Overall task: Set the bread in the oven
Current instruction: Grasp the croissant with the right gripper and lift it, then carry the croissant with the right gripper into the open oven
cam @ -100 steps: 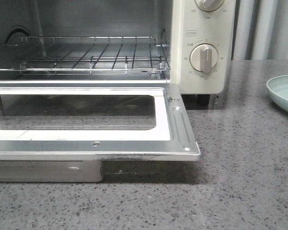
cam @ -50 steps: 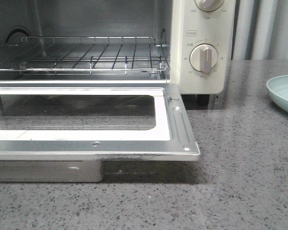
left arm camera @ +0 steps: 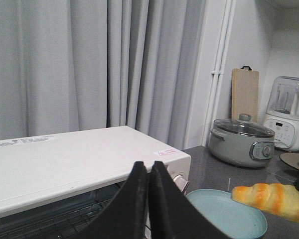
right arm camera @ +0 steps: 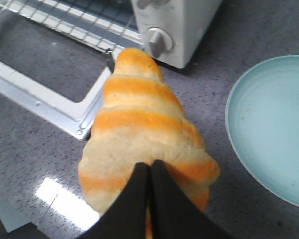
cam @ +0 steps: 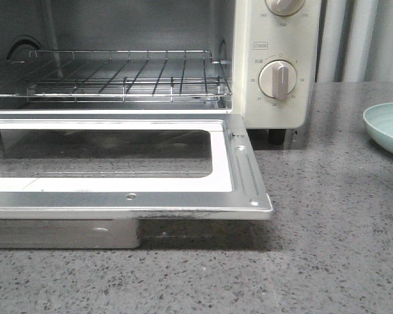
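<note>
The right gripper (right arm camera: 149, 172) pinches the bread (right arm camera: 142, 132), up in the air near the plate (right arm camera: 269, 124). The left gripper (left arm camera: 149, 172) is closed on nothing. Next, carry it onto the rack (cam: 118, 75) in the open oven (cam: 275, 65).

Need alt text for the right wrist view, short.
The right claw holds the striped golden bread above the grey counter, its tapered end pointing toward the oven and its open drop-down door. A pale green plate sits beside it, with nothing visible on it.
</note>
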{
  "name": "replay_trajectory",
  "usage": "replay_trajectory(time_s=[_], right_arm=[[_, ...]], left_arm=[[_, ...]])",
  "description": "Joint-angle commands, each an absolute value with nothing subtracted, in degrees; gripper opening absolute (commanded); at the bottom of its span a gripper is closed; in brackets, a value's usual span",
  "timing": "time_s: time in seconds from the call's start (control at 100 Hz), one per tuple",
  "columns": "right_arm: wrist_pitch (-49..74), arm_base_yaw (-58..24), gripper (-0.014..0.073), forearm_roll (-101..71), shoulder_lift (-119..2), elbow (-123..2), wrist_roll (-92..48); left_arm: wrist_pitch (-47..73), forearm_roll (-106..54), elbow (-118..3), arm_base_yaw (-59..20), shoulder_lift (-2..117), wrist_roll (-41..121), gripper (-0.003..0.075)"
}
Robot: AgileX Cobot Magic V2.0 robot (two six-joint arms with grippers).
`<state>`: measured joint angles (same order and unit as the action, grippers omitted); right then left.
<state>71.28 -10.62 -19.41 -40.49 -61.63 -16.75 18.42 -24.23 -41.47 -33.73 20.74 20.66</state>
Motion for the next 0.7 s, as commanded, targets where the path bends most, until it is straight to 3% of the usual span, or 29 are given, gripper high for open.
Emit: replay_trajectory(time_s=[0.0,0.69], right_arm=[[69.49,-12.32,-0.0067,-22.76,-40.44,-63.40,-19.84],[62.81,-18.12,-0.0067,-35.89,-49.74,-63.48,-39.17]], left_arm=[[14.15,-25.90,-43.25,-33.82,21.18,20.18,-0.0021],[12.53,-28.34,-43.25,-33.82,21.18,20.18,-0.0021]])
